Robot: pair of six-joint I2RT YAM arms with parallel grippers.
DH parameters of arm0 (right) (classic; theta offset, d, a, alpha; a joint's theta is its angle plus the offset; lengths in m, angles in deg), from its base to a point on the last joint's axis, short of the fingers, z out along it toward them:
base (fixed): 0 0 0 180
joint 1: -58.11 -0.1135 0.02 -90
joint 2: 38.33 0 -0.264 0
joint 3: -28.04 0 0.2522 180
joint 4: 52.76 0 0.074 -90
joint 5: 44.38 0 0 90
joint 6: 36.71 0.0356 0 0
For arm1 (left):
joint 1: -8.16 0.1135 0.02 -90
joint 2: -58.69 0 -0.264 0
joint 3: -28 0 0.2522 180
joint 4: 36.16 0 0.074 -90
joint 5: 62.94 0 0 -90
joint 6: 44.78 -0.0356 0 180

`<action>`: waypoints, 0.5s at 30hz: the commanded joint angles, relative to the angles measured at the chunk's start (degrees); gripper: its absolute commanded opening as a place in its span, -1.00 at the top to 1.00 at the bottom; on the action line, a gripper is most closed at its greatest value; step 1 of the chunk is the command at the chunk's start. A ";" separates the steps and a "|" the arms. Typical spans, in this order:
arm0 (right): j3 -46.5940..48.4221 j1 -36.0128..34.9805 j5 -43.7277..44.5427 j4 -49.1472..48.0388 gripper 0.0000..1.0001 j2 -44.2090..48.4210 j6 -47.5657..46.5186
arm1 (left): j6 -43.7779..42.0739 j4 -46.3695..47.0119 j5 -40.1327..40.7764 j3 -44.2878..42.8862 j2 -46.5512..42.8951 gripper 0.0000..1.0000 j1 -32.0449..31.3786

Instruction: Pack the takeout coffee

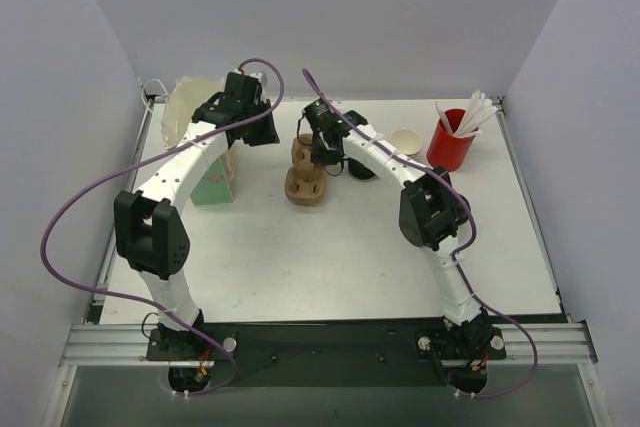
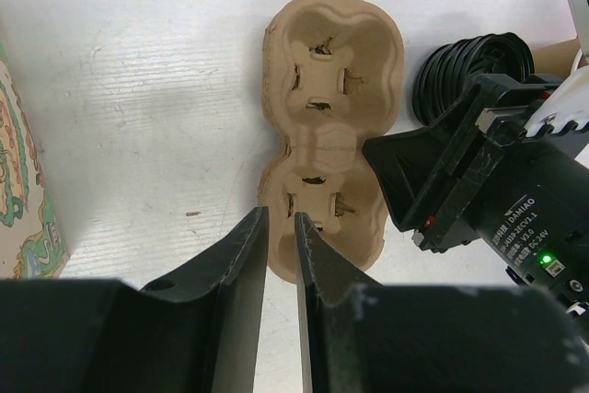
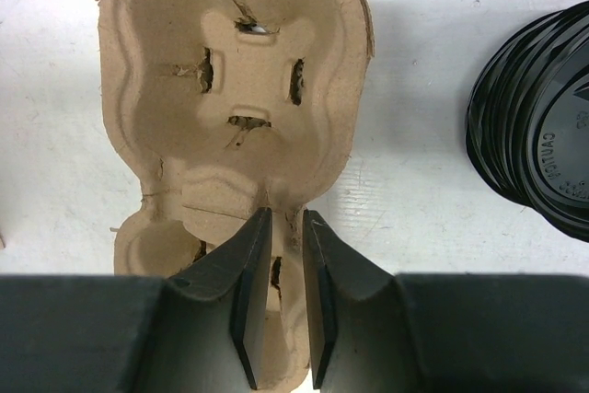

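Note:
The takeout coffee, a brown cup with a black lid, is mostly hidden behind my right arm's elbow, its lid partly showing. A tan pulp two-cup carrier (image 1: 306, 185) lies at the table's middle back, both wells empty; it also shows in the left wrist view (image 2: 336, 62) and the right wrist view (image 3: 184, 43). My right gripper (image 1: 322, 155) (image 3: 285, 215) is low over the carrier's waist, its jaws nearly shut just over the carrier's right rim, not yet gripping it. My left gripper (image 1: 262, 132) (image 2: 279, 218) hangs above and to the left of the carrier's end, almost shut with a thin gap, holding nothing.
A stack of black lids (image 1: 362, 171) (image 3: 543, 126) lies just right of the carrier. A lidless tan cup (image 1: 404, 139) and a red cup with white sticks (image 1: 450, 145) stand at the back right. A green patterned bag (image 1: 213, 185) (image 2: 18, 200) stands left, under my left arm.

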 commanded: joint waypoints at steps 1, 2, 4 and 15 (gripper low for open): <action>1.94 -0.25 1.19 2.03 0.70 -1.06 0.13 | -0.36 2.00 -0.80 -0.24 -0.78 0.43 0.63; 1.94 -0.34 1.19 2.03 0.70 -1.15 0.22 | -0.45 2.00 -0.89 -0.24 -0.78 0.43 0.63; 1.77 -0.34 1.10 2.03 0.73 -1.24 0.31 | -0.36 2.09 -0.80 -0.16 -0.78 0.43 0.72; 1.94 -0.42 0.83 2.03 0.73 -1.85 0.22 | -0.36 2.35 -0.80 0.11 -0.78 0.43 0.81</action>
